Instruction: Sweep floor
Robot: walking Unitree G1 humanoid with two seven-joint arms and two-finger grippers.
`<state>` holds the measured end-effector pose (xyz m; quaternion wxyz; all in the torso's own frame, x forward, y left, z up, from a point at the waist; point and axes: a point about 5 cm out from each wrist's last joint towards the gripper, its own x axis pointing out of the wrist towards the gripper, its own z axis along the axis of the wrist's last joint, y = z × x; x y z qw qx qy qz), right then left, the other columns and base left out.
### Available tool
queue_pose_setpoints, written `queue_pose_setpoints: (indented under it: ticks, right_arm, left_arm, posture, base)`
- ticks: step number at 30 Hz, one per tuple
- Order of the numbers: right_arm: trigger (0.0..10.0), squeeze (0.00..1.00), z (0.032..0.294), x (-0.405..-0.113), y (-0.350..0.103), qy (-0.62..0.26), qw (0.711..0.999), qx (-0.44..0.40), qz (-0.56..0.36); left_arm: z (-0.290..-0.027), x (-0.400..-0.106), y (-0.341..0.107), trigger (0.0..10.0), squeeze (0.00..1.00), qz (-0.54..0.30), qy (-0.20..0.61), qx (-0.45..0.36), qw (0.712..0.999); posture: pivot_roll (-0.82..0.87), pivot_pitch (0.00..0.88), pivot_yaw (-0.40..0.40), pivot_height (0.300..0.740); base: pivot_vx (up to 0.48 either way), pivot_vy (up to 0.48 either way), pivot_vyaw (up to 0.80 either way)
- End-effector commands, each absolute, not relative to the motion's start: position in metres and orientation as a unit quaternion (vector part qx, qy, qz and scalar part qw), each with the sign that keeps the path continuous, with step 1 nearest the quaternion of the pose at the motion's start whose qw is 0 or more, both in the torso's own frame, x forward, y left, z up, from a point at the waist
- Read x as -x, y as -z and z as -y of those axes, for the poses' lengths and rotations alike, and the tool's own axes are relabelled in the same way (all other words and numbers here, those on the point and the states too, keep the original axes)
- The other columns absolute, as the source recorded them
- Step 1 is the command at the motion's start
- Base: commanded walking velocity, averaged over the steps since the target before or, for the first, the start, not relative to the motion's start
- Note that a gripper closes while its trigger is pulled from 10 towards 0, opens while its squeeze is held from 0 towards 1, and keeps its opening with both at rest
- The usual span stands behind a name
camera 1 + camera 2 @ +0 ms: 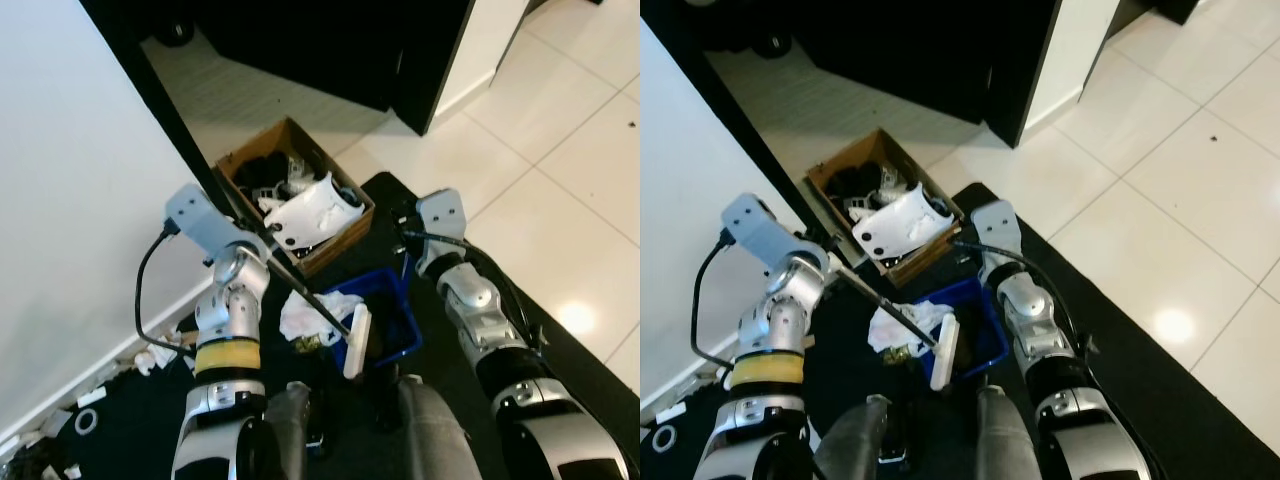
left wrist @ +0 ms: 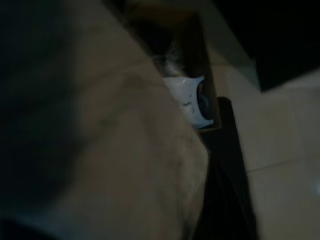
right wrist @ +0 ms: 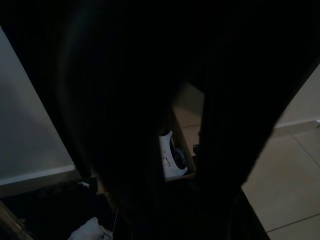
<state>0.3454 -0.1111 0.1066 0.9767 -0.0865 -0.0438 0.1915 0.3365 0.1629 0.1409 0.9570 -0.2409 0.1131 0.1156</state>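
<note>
Left gripper (image 1: pixel 262 250) on broom handle (image 1: pixel 300 285), blue dustpan (image 1: pixel 400 320), right gripper (image 1: pixel 405 235) grip unclear, no legible writing

Looking down from the head, both eyes sharing the cardboard box (image 1: pixel 292 196) and blue dustpan (image 1: pixel 398 312); wrist views close, dark, facing the same box.

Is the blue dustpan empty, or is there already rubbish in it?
No rubbish is clearly visible in it. Crumpled white plastic lies mostly on the floor at the left edge of the blue dustpan, beside the brush head.
</note>
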Motion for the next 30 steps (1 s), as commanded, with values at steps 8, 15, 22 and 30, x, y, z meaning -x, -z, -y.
queue_pose_setpoints:
  ticks: [8,15,22,30]
  right_arm:
    - [10.0,0.00,0.110,-0.337,-0.087,-0.197,0.978,0.075,0.002]
    - [10.0,0.00,0.105,-0.339,-0.089,-0.203,0.976,0.075,0.004]
    - [10.0,0.00,0.108,-0.340,-0.091,-0.201,0.977,0.076,0.007]
    - [10.0,0.00,0.111,-0.339,-0.091,-0.195,0.978,0.077,0.010]
  left_arm:
    - [-0.225,-0.312,-0.173,10.0,0.00,-0.062,-0.146,0.071,0.985]
    - [-0.261,-0.306,-0.172,10.0,0.00,-0.041,-0.216,0.054,0.974]
    - [-0.258,-0.313,-0.133,10.0,0.00,-0.077,-0.241,0.076,0.964]
    - [-0.247,-0.317,-0.109,10.0,0.00,-0.094,-0.270,0.092,0.954]
  posture:
    - [0.04,0.295,0.038,0.740]
    - [0.03,0.292,0.026,0.740]
    - [0.01,0.293,0.028,0.740]
    - [-0.02,0.303,0.032,0.740]
  base:
    - [0.000,0.000,0.00]
    - [0.000,0.000,0.00]
    - [0.000,0.000,0.00]
    - [0.000,0.000,0.00]
